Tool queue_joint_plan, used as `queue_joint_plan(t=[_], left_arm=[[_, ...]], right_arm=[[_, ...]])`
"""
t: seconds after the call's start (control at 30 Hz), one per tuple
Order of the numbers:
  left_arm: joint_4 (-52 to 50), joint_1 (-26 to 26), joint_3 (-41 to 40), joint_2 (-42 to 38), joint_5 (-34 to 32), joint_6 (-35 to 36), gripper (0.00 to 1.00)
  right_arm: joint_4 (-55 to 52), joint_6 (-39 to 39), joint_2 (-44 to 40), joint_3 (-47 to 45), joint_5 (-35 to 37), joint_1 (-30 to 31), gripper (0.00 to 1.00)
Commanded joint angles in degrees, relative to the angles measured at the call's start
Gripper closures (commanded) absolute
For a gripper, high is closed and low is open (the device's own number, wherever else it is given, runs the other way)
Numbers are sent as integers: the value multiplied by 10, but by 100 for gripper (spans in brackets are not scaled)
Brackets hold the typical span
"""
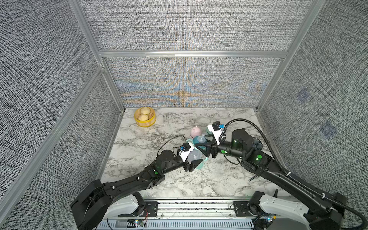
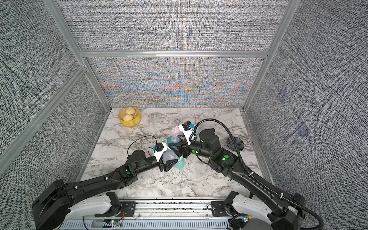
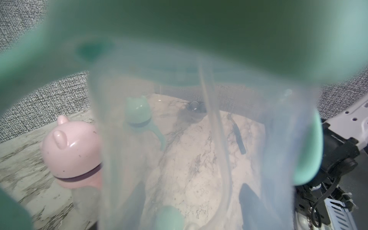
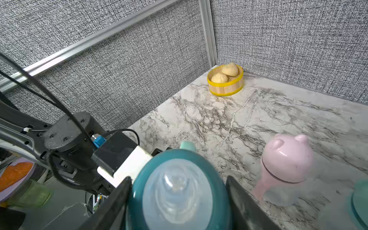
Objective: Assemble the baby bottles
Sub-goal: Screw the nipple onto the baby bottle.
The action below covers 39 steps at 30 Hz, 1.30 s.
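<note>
Mid-desk [image 1: 139, 143], found the clear bottle [image 1: 191, 157] clamped in the left gripper [image 1: 194, 162], long axis leaning up and away toward the back wall. Spotted the teal collar [image 4: 179, 157] at its far end, right at the neck, pinched on both sides by the right gripper [image 4: 178, 178] from the side. Guessed a twist about that axis next, so wanted collar and neck lined up. Saw the pink-capped bottle [image 4: 286, 159] standing just beyond.

Both arms [image 1: 129, 183] inward, fingers [image 1: 197, 162] adjacent
</note>
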Motion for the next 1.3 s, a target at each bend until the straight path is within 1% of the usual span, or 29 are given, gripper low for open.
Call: queue_joint_plan(t=[0.0, 0.1, 0.17, 0.2, 0.27, 0.33, 0.43, 0.5, 0.57, 0.63, 0.67, 0.73, 0.8, 0.87, 0.97, 1.07, 1.13, 1.2, 1.27], left_arm=[[15, 0, 11, 1, -62, 19, 100], [16, -1, 14, 5, -97, 48, 100], [15, -3, 20, 12, -138, 45, 100], [19, -5, 20, 13, -157, 44, 100], [38, -12, 15, 19, -200, 46, 100], [57, -19, 12, 28, -237, 52, 100], [64, -23, 14, 39, -258, 55, 100], [67, -25, 16, 47, -261, 55, 100], [67, -26, 18, 53, -262, 53, 100], [67, -25, 17, 58, -261, 49, 100], [68, -26, 17, 60, -261, 48, 100], [67, -25, 15, 61, -259, 46, 100], [65, -25, 12, 57, -265, 34, 100], [59, -24, 11, 50, -278, 14, 100], [49, -24, 8, 35, -240, 20, 100], [24, -20, 16, 25, -172, 31, 100], [5, -17, 23, 17, -114, 36, 100], [2, -16, 22, 7, -62, 35, 100], [-9, -13, 25, -3, -25, 30, 100]], right_arm=[[-23, 3, 2, 11, 40, 9, 48], [-37, 16, 10, 17, 102, 36, 53], [-44, 41, 18, 37, 155, 54, 56], [-39, 54, 24, 39, 168, 59, 58], [-39, 80, 36, 46, 208, 73, 59], [-43, 110, 46, 56, 271, 91, 59], [-55, 147, 66, 78, 341, 116, 59], [-60, 163, 81, 93, 366, 129, 58], [-67, 177, 95, 110, 364, 136, 51], [-87, 189, 109, 134, 350, 139, 34], [-97, 192, 113, 143, 339, 139, 28], [-112, 189, 109, 153, 320, 139, 22], [-124, 182, 94, 151, 312, 138, 19], [-140, 161, 70, 149, 298, 135, 17], [-137, 108, 33, 131, 246, 119, 17], [-130, 73, 10, 110, 178, 86, 17], [-117, 46, -2, 95, 128, 67, 18], [-108, 23, -12, 82, 98, 51, 19], [-107, 14, -16, 75, 68, 31, 20]])
